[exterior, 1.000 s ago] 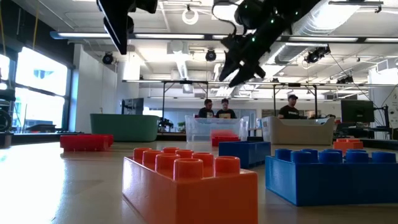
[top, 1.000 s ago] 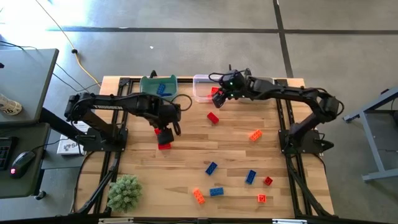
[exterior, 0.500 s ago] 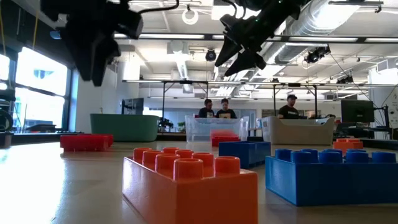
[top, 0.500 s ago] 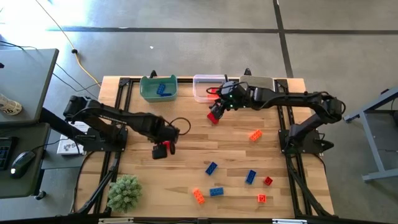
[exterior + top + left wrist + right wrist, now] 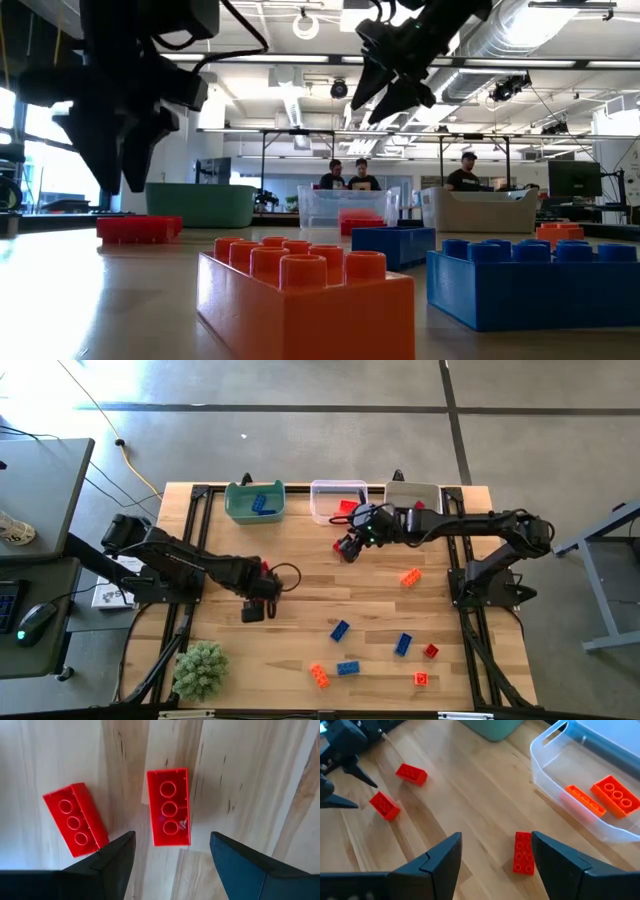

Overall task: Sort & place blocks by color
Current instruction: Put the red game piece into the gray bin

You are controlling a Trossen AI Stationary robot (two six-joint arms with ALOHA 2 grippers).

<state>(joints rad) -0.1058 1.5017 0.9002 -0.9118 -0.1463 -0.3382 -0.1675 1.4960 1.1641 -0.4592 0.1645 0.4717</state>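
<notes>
The low view shows, closest to the lens, an orange studded plastic brick (image 5: 305,297), with a blue studded brick (image 5: 535,283) to its right and a smaller blue brick (image 5: 392,243) behind them. Farther back on the wooden table (image 5: 120,300) lies a flat red brick (image 5: 139,228). Beyond it stand the green plastic bin (image 5: 200,204), the clear plastic bin (image 5: 345,205) and a pale grey bin (image 5: 480,209); people stand in the room behind.

From above, the front of the table carries a fuzzy green plant-like clump (image 5: 200,668) and a scatter of blue, orange and red bricks. The left gripper (image 5: 255,607) hangs low over the table's left middle, fingers spread wide and holding nothing. Its wrist view looks straight down between the dark fingertips (image 5: 117,855) at two red bricks lying hollow side up, one upright (image 5: 168,807) between the fingers, one tilted (image 5: 76,819) beside it.

The right gripper (image 5: 350,546) hovers just in front of the clear bin, jaws also wide apart and empty. Its wrist view shows a red brick (image 5: 523,852) on the wood between its fingers, and orange-red bricks (image 5: 615,795) lying inside the clear bin. Blue bricks (image 5: 261,502) sit in the green bin.
</notes>
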